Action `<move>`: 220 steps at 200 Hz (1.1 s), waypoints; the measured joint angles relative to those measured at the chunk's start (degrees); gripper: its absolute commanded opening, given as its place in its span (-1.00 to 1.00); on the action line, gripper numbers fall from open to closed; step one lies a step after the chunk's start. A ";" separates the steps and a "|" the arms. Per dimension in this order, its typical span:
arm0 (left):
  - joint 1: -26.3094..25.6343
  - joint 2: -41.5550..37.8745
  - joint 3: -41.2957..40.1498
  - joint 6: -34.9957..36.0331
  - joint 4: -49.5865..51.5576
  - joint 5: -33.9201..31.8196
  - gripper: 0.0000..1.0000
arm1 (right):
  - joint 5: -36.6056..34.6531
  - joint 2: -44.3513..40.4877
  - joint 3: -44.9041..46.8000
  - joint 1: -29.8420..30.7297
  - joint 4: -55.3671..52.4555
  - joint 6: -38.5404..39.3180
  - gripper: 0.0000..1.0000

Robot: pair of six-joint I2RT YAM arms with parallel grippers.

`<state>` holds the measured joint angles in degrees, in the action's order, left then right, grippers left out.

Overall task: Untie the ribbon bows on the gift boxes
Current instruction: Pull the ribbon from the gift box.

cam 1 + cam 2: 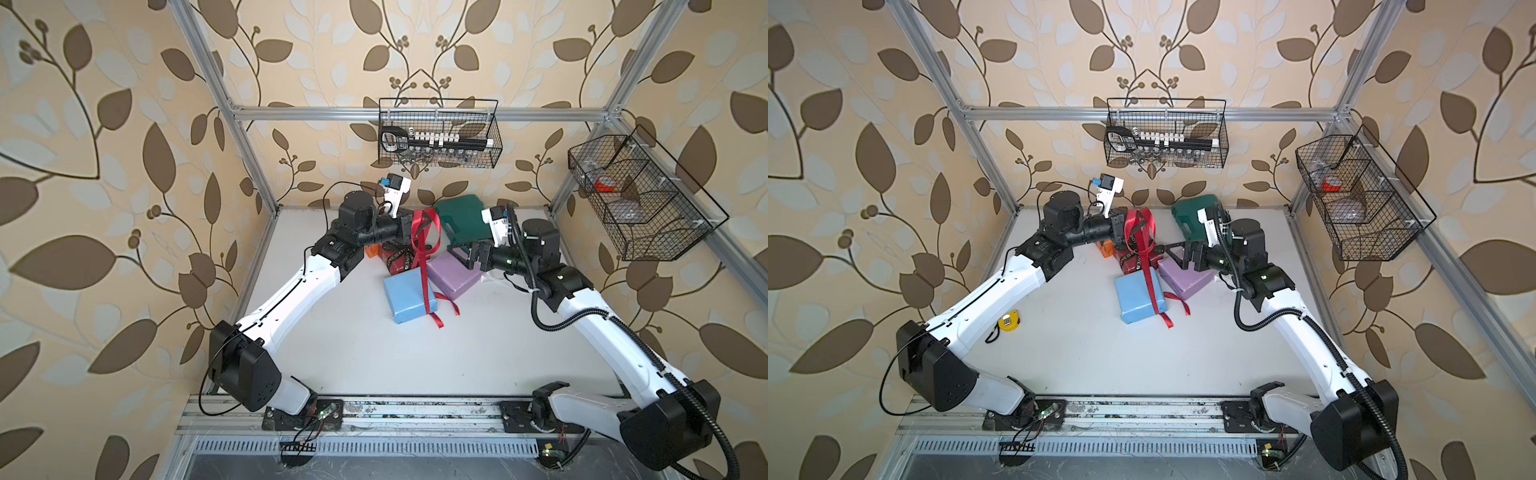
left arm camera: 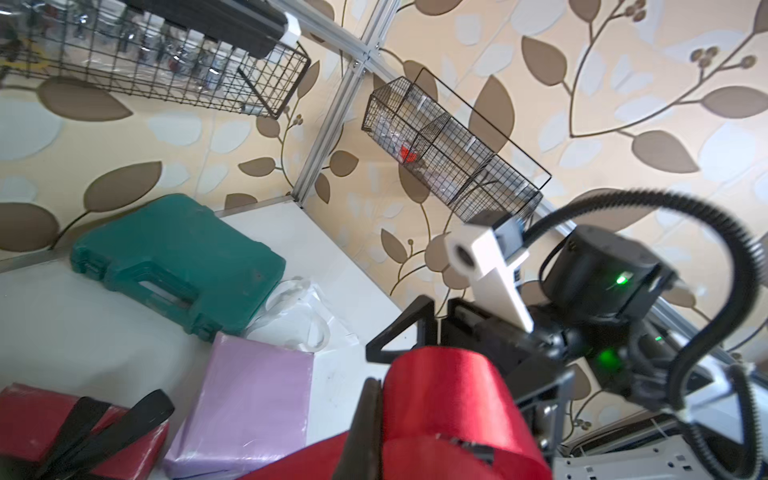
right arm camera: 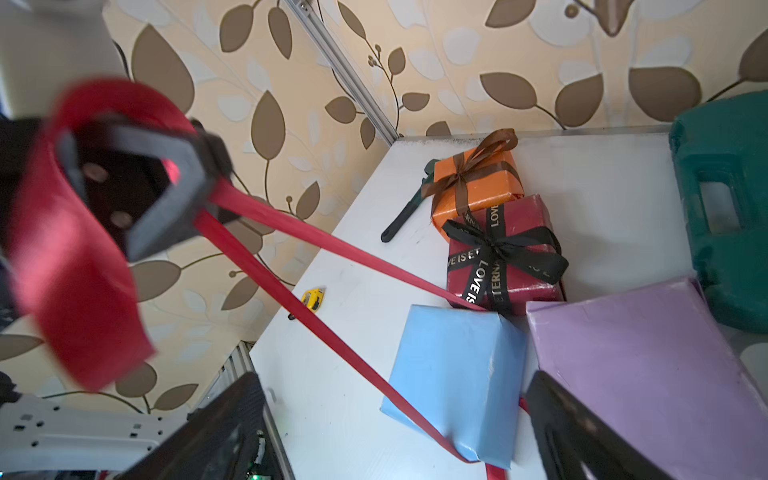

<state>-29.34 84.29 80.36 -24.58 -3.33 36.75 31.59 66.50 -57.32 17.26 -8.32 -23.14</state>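
Yellow tape measure [image 1: 1008,322] lies closest on the table [image 1: 353,353], beside the left arm. Beyond it the light blue box [image 1: 405,299] rests flat with the red ribbon [image 3: 75,249] running over it. Loose tails lie on the table at its right side, and two strands rise to the left gripper [image 1: 410,229], whose jaws are clamped on the ribbon above the boxes. Just beside the blue box, the lilac box [image 1: 451,274] is bare; the right gripper [image 1: 459,255] hovers over its far end, jaws wide apart and holding nothing. Farther back, the dark red box [image 3: 523,220] carries the black lettered bow [image 3: 498,249] and the orange box [image 3: 486,191] the brown bow [image 3: 469,166], both tied. A white ribbon [image 2: 299,320] lies loose between the lilac box and the green case [image 1: 459,216].
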 measured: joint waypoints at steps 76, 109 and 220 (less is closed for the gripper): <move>-3.41 6.60 1.09 -6.62 -0.50 2.29 -1.00 | -1.70 -0.98 13.46 5.86 20.96 8.17 0.93; -3.69 4.72 1.09 -7.08 0.00 2.29 -1.00 | -2.05 5.05 12.52 5.88 28.33 10.08 0.96; -0.96 -9.57 -6.29 -6.14 6.36 -2.82 -1.00 | 0.02 14.80 6.08 12.41 34.60 12.66 0.37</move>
<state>-30.30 74.72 74.06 -30.72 3.03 33.93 31.62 81.30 -51.24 29.67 26.28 -10.48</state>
